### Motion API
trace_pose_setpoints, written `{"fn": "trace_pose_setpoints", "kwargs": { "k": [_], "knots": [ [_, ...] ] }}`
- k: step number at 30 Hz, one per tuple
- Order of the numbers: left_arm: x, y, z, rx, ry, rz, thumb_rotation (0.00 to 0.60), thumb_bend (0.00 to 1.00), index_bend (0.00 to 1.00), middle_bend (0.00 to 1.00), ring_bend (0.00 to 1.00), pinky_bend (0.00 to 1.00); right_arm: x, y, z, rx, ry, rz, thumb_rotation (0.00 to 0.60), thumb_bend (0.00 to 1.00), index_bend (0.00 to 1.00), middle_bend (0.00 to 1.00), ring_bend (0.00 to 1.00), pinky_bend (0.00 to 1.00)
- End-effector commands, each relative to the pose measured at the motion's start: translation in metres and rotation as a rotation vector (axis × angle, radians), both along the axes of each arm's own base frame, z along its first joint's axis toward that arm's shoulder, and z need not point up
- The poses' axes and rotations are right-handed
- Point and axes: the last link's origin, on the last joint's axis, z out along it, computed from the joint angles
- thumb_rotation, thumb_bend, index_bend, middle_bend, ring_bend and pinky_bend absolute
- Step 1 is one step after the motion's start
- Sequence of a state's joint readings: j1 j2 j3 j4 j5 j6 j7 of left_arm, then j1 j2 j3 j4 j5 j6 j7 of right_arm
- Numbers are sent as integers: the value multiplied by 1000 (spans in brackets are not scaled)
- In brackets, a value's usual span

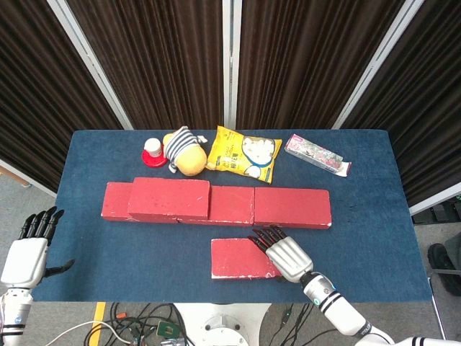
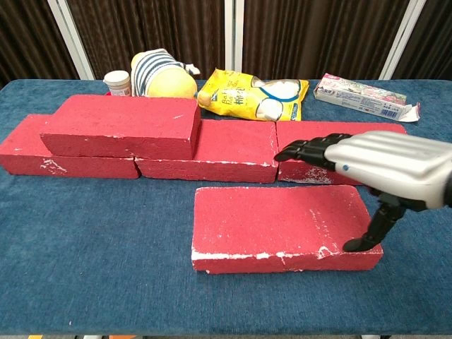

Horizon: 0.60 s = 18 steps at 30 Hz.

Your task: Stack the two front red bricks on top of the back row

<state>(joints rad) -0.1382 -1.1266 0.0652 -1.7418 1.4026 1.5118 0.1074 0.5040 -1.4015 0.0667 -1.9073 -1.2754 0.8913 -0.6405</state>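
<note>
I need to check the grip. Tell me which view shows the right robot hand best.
Chest view: the right robot hand fills the side, thumb down on the front brick. Head view shows only its back from above, over the brick's right end.

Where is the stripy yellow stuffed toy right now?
The yellow stuffed toy in a striped top lies at the back of the blue table, left of centre in the head view, between the small red-and-white pot and the yellow snack bag.

The red bricks [image 2: 282, 227] look rough and matt, with white chipped edges; the counter [image 1: 374, 238] wears a soft, fuzzy blue cloth. The snack bag [image 1: 243, 153] is shiny plastic; the right hand [image 2: 381, 166] has smooth silver plastic and black fingers [image 2: 311, 150].
</note>
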Motion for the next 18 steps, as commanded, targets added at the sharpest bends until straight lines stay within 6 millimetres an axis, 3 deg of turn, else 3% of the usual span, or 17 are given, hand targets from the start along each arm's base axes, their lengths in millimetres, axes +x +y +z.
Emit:
{"fn": "trace_pose_setpoints", "kwargs": {
  "k": [1, 18],
  "knots": [
    [-4, 0, 1, 2, -3, 5, 600, 93, 31, 0, 0, 0, 6, 0, -9, 20, 2, 1, 600, 0, 0, 0, 0, 0],
    [-21, 2, 0, -9, 39, 51, 600, 92, 31, 0, 0, 0, 15, -3, -34, 74, 0, -43, 600, 0, 0, 0, 0, 0]
  ]
}}
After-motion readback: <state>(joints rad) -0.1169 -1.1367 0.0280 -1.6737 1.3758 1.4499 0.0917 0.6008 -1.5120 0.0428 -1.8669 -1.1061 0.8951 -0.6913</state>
